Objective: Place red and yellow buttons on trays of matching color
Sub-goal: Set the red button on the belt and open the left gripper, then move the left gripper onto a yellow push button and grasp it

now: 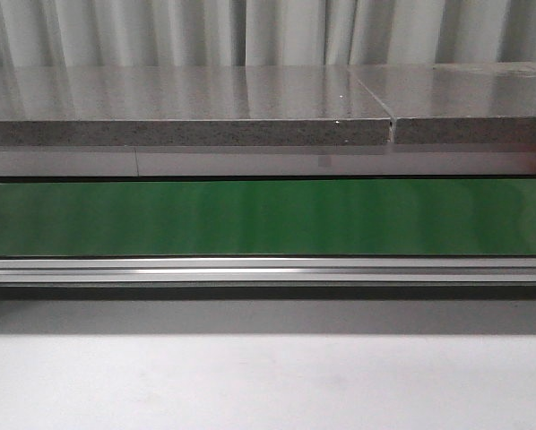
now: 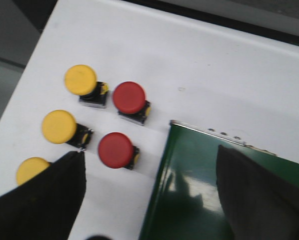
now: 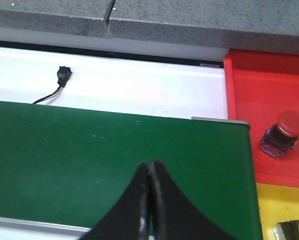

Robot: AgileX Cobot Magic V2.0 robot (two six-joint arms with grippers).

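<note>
Buttons are sitting in a cluster on the white table (image 2: 199,60) beside the green belt (image 2: 199,195): three yellow buttons (image 2: 80,80) (image 2: 59,126) (image 2: 32,170) and two red buttons (image 2: 129,97) (image 2: 115,150), all untouched. The left gripper (image 2: 149,185) is hovering over them with jaws spread wide. The right gripper (image 3: 148,200) is hanging over the belt with fingers pressed together and empty, while one red button (image 3: 291,123) is resting in the red tray (image 3: 249,85), next to the yellow tray (image 3: 274,205).

Even, bright overhead light is being cast throughout. Soft vertical glare bands are being reflected on the green belt (image 1: 268,217) and the grey counter (image 1: 187,94). The left wrist view is being blurred slightly; short shadows are being thrown beside the buttons (image 2: 122,150). The right wrist view is being rendered sharply.
</note>
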